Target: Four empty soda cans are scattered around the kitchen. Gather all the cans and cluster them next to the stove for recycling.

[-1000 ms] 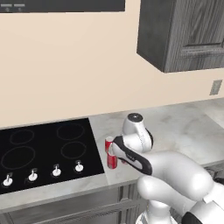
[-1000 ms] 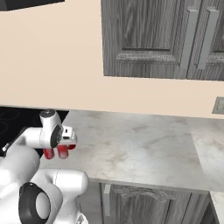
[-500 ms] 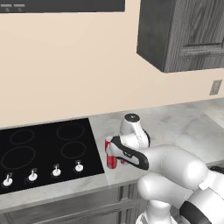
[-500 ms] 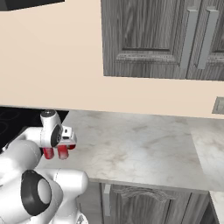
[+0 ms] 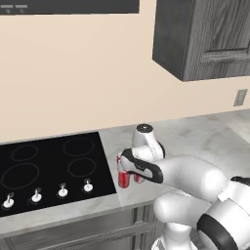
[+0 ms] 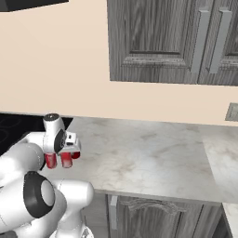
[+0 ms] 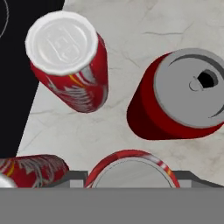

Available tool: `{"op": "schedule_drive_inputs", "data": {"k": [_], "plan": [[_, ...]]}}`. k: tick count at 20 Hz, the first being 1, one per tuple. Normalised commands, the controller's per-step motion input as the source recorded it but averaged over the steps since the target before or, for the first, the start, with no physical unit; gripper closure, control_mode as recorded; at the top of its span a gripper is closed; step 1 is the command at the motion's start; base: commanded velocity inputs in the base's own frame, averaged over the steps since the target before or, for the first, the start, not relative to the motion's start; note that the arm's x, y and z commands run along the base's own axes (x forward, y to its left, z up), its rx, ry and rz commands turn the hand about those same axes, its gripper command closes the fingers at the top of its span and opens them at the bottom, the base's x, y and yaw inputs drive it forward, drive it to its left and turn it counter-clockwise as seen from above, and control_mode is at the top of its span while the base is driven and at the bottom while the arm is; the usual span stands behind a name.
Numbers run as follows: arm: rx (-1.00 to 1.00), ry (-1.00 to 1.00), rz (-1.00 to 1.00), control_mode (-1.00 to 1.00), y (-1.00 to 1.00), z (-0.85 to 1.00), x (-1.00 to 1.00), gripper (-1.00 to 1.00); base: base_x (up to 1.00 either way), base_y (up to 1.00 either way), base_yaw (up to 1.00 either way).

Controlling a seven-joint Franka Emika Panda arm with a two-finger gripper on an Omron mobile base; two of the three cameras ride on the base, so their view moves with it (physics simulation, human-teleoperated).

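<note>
While the arm leans low over the counter (image 6: 153, 158) just right of the stove (image 5: 49, 171), the job looks close to finished: 4 red cans show from the hand camera, 3 of them on the marble strip beside the black glass. 1 upright can (image 7: 72, 61) stands at the cooktop's edge, another (image 7: 181, 94) with its open tab hole sits a little apart from it, a 3rd (image 7: 30, 168) peeks in at the lower left, and the last can (image 7: 131, 168) is held in the gripper.

To do this step well, I'd judge the can should go down flat in the bare patch between its neighbours, straight and slow so it knocks none over, and the hand should lift straight up after letting go.

The gripper (image 5: 128, 172) hovers low over the cluster, with the last can held in it. Its fingertips show at the bottom of the hand view, closed on either side of that can. From the right camera, 3 cans (image 6: 59, 160) show below the wrist near the counter's left end.
</note>
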Motion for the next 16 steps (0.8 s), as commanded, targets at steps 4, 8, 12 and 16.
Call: {"op": "schedule_drive_inputs", "data": {"k": [4, 8, 12, 16], "plan": [[0.01, -0.08, 0.00, -1.00, -0.41, -0.13, -0.44, -1.00, 0.00, 0.00, 0.00], [0.02, -0.12, 0.00, -1.00, -0.47, -0.08, -0.53, -1.00, 0.00, 0.00, 0.00], [0.03, -0.10, 0.02, -1.00, -0.07, 0.00, -0.22, -1.00, 0.00, 0.00, 0.00], [0.04, -0.13, 0.04, -1.00, 0.00, 0.00, -0.07, -1.00, 0.00, 0.00, 0.00]]}}
